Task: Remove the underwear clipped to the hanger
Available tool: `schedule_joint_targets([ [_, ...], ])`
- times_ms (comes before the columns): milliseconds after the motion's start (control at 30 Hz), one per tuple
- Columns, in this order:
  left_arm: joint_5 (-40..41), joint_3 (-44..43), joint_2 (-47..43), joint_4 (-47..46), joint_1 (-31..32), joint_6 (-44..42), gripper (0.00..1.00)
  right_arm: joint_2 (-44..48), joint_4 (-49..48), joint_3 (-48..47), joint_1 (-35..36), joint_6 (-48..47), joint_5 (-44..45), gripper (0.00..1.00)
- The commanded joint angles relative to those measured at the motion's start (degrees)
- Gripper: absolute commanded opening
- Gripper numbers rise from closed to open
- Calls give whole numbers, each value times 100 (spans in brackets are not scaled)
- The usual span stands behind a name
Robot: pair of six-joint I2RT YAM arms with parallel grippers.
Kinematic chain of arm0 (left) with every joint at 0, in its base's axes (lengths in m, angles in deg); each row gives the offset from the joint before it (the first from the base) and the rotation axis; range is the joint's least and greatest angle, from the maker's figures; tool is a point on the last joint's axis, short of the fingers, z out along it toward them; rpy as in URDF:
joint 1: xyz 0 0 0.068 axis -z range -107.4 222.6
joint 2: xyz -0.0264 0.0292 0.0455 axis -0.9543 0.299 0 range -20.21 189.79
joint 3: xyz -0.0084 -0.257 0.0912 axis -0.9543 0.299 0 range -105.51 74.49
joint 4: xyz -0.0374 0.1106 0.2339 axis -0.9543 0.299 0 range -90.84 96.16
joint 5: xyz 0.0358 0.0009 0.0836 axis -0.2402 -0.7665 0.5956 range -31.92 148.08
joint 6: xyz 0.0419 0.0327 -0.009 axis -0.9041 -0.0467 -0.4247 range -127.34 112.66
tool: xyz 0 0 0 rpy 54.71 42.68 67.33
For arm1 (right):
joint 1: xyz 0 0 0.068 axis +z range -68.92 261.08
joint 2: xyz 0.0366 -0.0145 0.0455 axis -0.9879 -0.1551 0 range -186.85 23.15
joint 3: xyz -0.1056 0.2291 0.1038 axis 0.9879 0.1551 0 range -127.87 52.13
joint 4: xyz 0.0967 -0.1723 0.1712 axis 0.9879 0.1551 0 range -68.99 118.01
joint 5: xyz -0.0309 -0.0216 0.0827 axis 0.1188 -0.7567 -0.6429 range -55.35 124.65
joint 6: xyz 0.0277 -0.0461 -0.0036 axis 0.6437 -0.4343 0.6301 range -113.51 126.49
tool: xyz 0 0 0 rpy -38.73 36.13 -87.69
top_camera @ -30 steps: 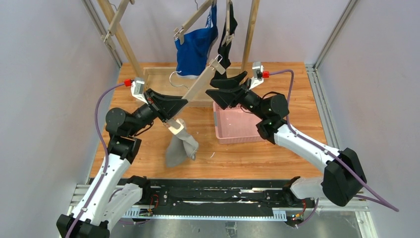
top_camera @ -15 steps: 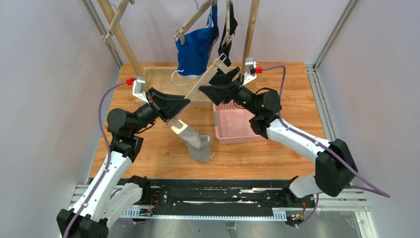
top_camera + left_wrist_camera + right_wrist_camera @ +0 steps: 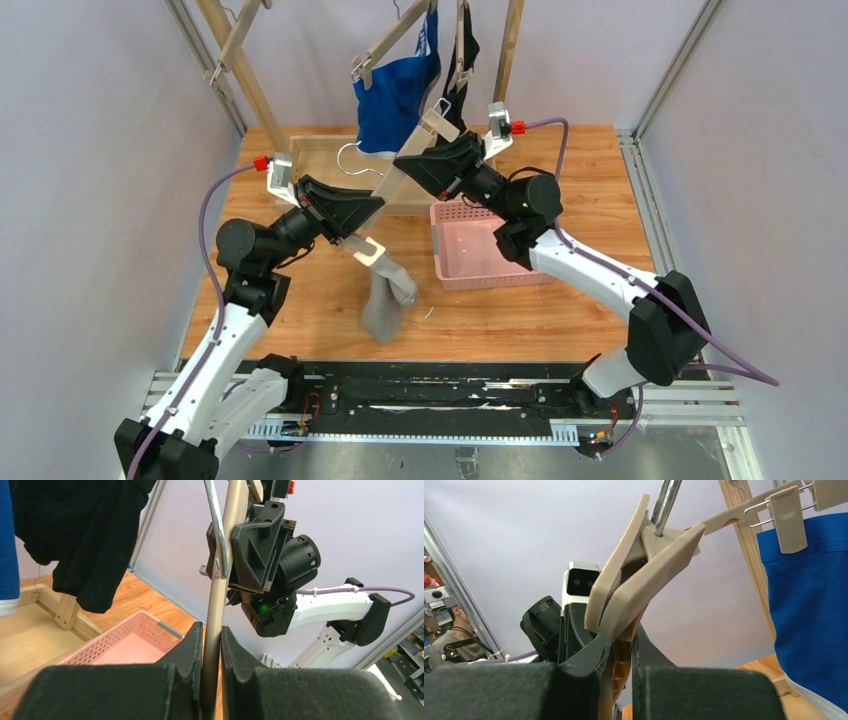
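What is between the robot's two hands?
A tan hanger bar, stretching from the left hand up to the right hand, which pinches it near the clip. The top camera shows it.

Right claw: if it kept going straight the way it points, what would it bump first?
The right claw is clamped on the beige hanger, whose clip sits straight ahead. Beyond that, probably the blue underwear; depth is unclear.

Seen from above, the left end effector (image 3: 352, 232) and the right end effector (image 3: 428, 166) both clamp a slanted beige hanger (image 3: 402, 172). Grey underwear (image 3: 386, 296) dangles from its near clip, left of a pink basket (image 3: 482, 281) on the desk (image 3: 600, 185).
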Motion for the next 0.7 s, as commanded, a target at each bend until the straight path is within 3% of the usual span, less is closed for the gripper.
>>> schedule_joint_targets([
  [0,144,-160,-7,-214,47,121,0,86,167,-3,59,-571,72,1],
  [33,177,-147,3,-213,47,167,2,134,223,35,64,-623,110,1],
  [167,248,-34,-27,-211,47,176,28,346,345,178,55,-798,178,1],
  [300,503,59,-253,141,47,-148,43,492,420,240,55,-889,122,1],
  [467,1000,-114,-582,1422,47,-1004,49,611,312,348,49,-838,117,1],
  [667,1155,-59,-847,2252,47,-1594,54,711,103,388,56,-685,88,1],
])
